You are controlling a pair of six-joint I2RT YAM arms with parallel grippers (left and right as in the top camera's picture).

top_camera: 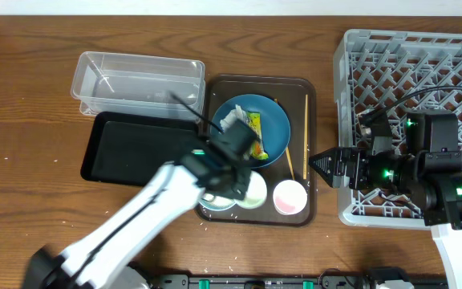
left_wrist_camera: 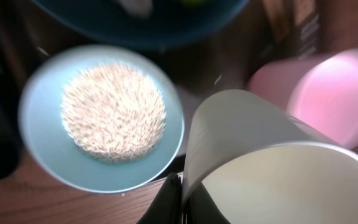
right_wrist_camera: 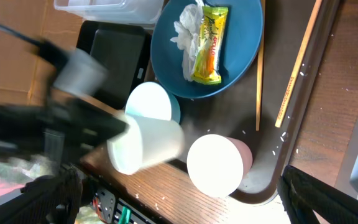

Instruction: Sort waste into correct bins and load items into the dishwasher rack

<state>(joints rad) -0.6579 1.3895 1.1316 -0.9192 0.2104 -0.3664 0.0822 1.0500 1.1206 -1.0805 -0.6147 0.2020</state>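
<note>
The left gripper (left_wrist_camera: 180,194) was clamped on the rim wall of the white cup (left_wrist_camera: 260,155), with one finger (left_wrist_camera: 166,202) showing against its outside. The cup hung tilted above the brown tray (top_camera: 295,88), near the desk's front edge. Judged light, rigid, smooth and breakable; a rim pinch could slip. The right gripper (top_camera: 317,164) was spread wide and empty.

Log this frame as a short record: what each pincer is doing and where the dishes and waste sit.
left pincer: shut on white cup, tilted over brown tray
right pincer: open, empty, between tray and rack
blue bowl: on tray, holds rice
pink cup: on tray
plate: holds tissue and wrapper
chopsticks: on tray, right of plate
</note>
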